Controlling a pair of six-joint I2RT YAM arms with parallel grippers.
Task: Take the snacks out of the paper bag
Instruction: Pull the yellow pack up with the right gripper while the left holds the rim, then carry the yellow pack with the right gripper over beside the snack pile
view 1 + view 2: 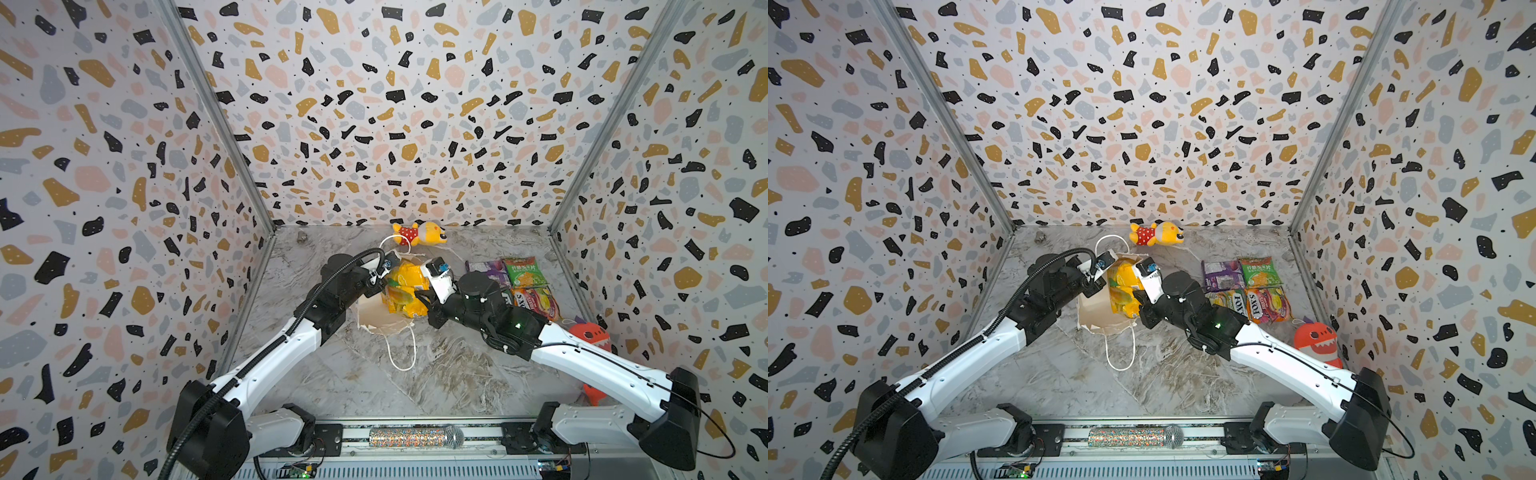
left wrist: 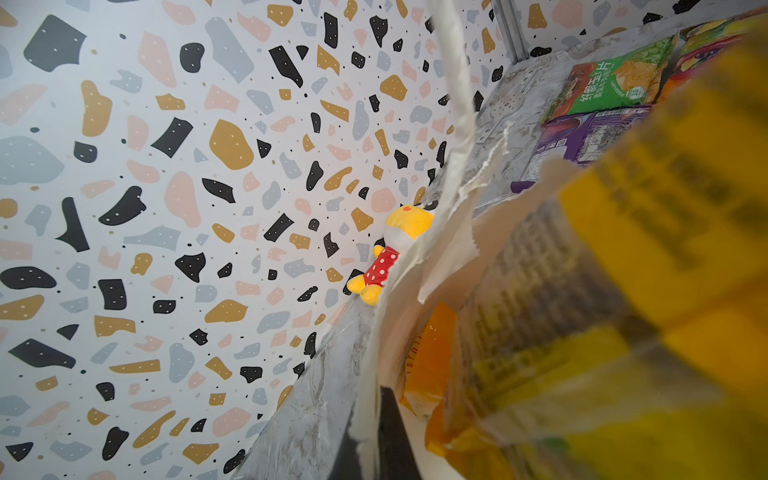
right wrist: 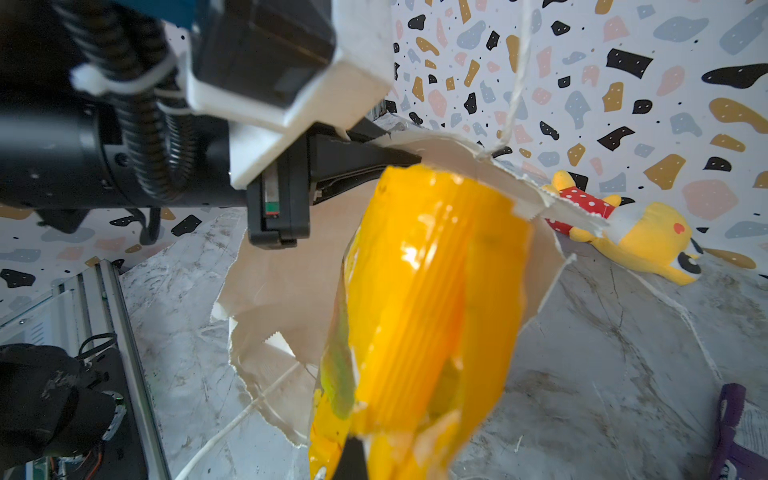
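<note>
Paper bag (image 1: 376, 318), white outside and brown inside, lies slumped in the middle of a marble-patterned table (image 1: 415, 386). Its torn mouth is open, and one white cord handle (image 1: 401, 353) loops toward the near edge. The left claw (image 3: 399, 156) is pinched shut on the bag's upper rim and holds it up. The right claw (image 3: 353, 455), reaching in from the right, is clamped on the upper end of an orange-yellow packet (image 3: 424, 299). This glossy, creased packet stands up at the bag's mouth. In the left wrist view a second orange packet (image 2: 432, 353) shows deeper inside the bag. Four more packets lie flat in a block on the table to the right of the bag, apart from it. At the back are a purple packet (image 1: 1223, 274) and a green packet (image 1: 1260, 271) side by side. In front of them are a green-yellow FOX'S packet (image 1: 1229, 300) and a red-pink FOX'S packet (image 1: 1268, 305). A yellow plush toy (image 1: 419, 234) in a red dotted dress lies by the back wall. A red toy with white teeth (image 1: 1316, 340) sits by the right wall.
</note>
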